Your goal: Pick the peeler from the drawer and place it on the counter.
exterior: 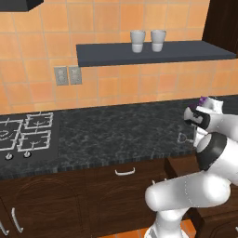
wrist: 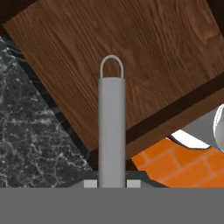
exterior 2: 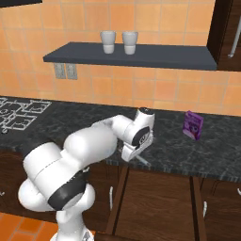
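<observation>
Orange tiled wall point(exterior: 107, 28); dark grey shelf point(exterior 2: 132, 54) holding two white cups point(exterior: 147, 40); twin wall sockets point(exterior: 68, 75); gas hob point(exterior: 25, 132) left; orange tile floor point(wrist: 183, 164); dark wood cabinets point(exterior: 60, 204).

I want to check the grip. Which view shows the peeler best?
The hand view: the peeler stands large and central, handle and end loop clear, over the open drawer. The right base view gives a thin sliver below the pincer; the left base view shows just its looped head.
</observation>
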Controlling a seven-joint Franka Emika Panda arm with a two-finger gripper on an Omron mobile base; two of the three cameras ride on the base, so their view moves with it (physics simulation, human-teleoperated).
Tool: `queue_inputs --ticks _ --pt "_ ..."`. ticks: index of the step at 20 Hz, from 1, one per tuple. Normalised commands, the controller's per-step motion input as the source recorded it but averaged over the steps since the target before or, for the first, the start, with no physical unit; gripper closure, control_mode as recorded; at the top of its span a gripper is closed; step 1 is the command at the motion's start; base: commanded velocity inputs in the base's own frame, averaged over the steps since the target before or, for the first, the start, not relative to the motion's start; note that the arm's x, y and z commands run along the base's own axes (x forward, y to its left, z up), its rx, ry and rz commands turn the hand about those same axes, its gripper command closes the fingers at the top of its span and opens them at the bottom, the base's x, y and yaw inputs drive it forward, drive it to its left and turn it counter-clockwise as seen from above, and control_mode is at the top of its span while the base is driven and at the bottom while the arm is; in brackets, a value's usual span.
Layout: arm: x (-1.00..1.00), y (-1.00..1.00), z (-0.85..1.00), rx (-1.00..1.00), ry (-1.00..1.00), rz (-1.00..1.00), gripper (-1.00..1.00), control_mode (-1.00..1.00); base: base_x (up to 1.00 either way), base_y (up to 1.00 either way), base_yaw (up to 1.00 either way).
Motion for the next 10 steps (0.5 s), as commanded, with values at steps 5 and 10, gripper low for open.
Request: queue_inputs --ticks 5,10 --pt "1.00 0.00 -0.20 -0.08 0.00 -0.05 1.00 -1.00 0.00 0.00 0.00" --pt "1.00 0.12 -0.58 -0.12 0.00 -0.05 -1.00 -1.00 0.00 0.00 0.00"
